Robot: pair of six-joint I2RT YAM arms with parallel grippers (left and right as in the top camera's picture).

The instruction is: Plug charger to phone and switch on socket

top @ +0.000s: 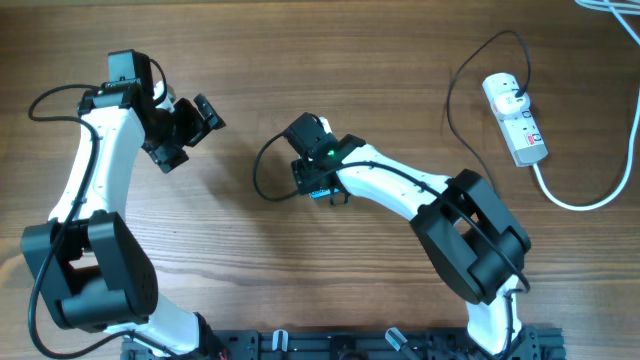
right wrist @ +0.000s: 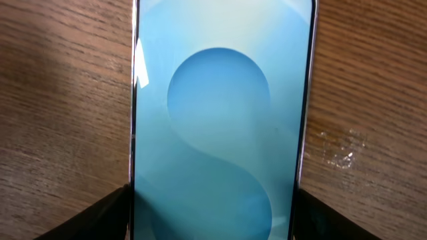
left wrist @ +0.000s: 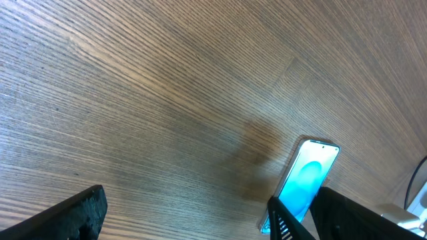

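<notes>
Your right wrist view shows the right gripper (right wrist: 213,207) straddling the phone (right wrist: 220,113), pinch or gap you cannot tell; overhead hides that, showing the left gripper (top: 188,133) spread over open table (top: 320,60)

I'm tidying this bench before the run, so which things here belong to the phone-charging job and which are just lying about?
Job: phone; black charger cable; white power strip with its thick cord.
Lying about: nothing that I can see.
</notes>
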